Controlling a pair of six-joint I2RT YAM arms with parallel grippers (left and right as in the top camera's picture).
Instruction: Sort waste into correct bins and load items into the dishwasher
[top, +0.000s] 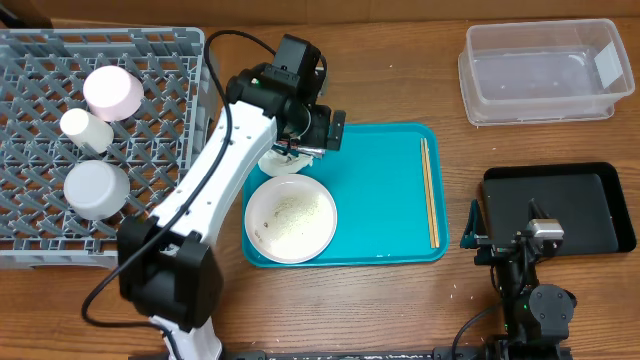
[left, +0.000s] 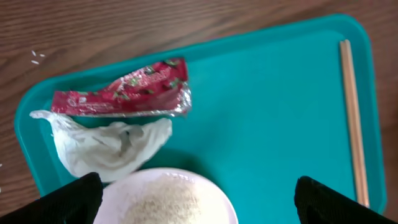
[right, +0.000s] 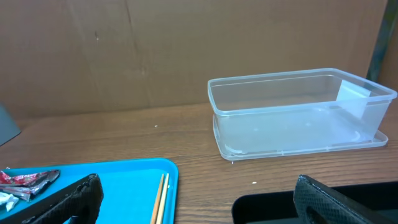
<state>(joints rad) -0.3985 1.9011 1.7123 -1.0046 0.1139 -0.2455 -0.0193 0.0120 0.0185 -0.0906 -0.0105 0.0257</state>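
Wood bench, teal tray (left: 267, 112): left hand (left: 199, 205) fingers apart over red packet (left: 121, 94) abutting napkin (left: 106, 146); could pinch both, mis-sorting; right hand (right: 199, 199) also apart.

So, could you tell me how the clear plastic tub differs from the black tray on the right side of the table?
The clear tub is see-through with tall walls; the black tray is opaque and shallow. The clear tub has a white label at one end; the black tray shows none. The clear tub sits farther back, the black tray nearer the robot. Both are rectangular, and neither visibly holds anything.
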